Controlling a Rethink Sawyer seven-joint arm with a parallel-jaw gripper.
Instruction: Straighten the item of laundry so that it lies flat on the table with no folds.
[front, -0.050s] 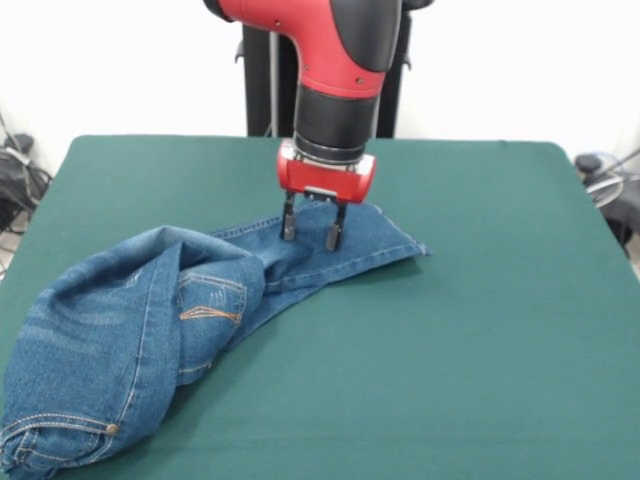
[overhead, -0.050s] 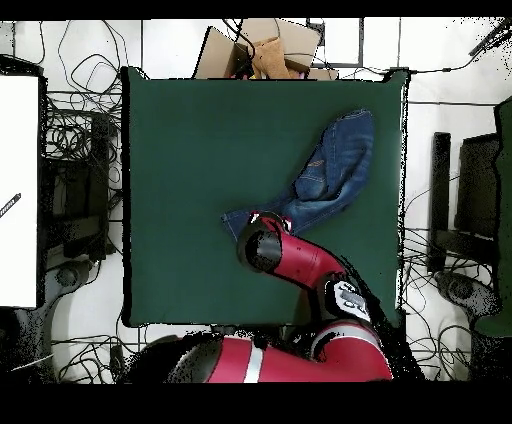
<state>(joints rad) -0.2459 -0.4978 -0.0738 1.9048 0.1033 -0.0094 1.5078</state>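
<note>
The item of laundry (front, -0.050s: 150, 320), a small pair of blue jeans, lies crumpled on the green table (front, -0.050s: 460, 350). Its waistband hangs at the near left corner, the seat is folded over on itself, and one leg stretches right toward the middle. My gripper (front, -0.050s: 312, 232) stands open over that leg, its two fingertips (front, -0.050s: 289, 228) right at the denim with nothing held between them. In the overhead view the jeans (overhead, -0.050s: 335, 165) run from the table's (overhead, -0.050s: 200, 150) upper right down to a leg end beside the arm (overhead, -0.050s: 290, 255), which covers the gripper.
A cardboard box (overhead, -0.050s: 265, 50) sits beyond the table's top edge in the overhead view. Cables (overhead, -0.050s: 75, 140) and a white panel (overhead, -0.050s: 20, 190) lie off the left side, and dark equipment (overhead, -0.050s: 465, 200) stands off the right.
</note>
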